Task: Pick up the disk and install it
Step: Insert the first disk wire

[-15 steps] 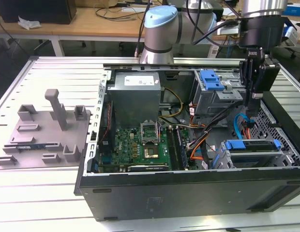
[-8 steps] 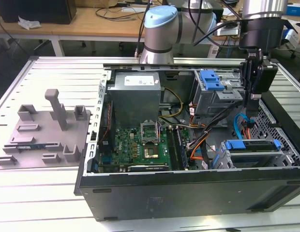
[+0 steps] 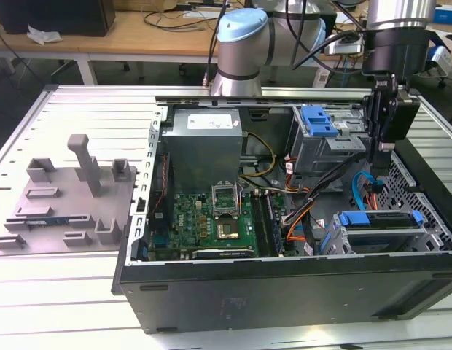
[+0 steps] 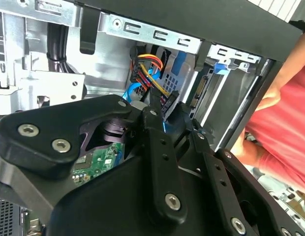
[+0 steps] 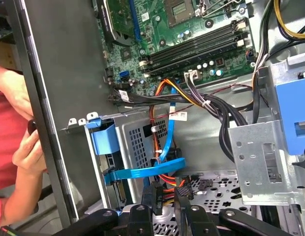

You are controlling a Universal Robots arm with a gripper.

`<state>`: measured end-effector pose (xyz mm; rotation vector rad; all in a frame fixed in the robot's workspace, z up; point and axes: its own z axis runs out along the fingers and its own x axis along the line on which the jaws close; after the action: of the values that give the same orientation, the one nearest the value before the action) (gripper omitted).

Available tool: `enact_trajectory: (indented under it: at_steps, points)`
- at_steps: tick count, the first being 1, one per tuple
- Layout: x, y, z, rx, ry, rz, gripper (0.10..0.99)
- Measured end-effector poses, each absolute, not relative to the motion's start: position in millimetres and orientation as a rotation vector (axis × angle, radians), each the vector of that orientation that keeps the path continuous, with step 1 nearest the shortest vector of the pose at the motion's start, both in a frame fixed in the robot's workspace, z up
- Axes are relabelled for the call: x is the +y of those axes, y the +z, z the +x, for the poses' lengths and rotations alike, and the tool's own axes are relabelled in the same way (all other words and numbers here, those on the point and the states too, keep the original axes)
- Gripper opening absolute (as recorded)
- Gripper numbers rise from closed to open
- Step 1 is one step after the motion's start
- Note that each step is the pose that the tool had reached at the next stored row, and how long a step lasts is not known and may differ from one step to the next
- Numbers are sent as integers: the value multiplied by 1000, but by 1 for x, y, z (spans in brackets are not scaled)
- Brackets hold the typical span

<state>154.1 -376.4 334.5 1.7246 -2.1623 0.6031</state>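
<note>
Gripper hangs tilted inside the open computer case, at the exterior view's right, lowered into the gap behind the lower drive cage. In both wrist views its tip sits right at a black connector on the orange, red and yellow wire bundle. Part open; gripping or not: cannot tell, the linkage hides the contact. The disk is not in the gripper. It stands on edge in the lower drive cage, blue bracket uppermost, just beside the gripper and against the case's near corner. A flat blue cable crosses close under the tip. Room is tight: perforated cage wall on one side, the upper drive cage with its blue latch on the other, black cable bundles between. Further along, motherboard and grey power supply lie well apart from the gripper. A person's hands are beyond the case's outer wall. Beyond the case, at the exterior view's left, a grey fixture plate sits on the slatted table.
</note>
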Motion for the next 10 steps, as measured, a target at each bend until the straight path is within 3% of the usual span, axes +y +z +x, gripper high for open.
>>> enact_trajectory:
  at_steps: [10]
  points:
    - [-378,332,154,-2158,607,1721,314]
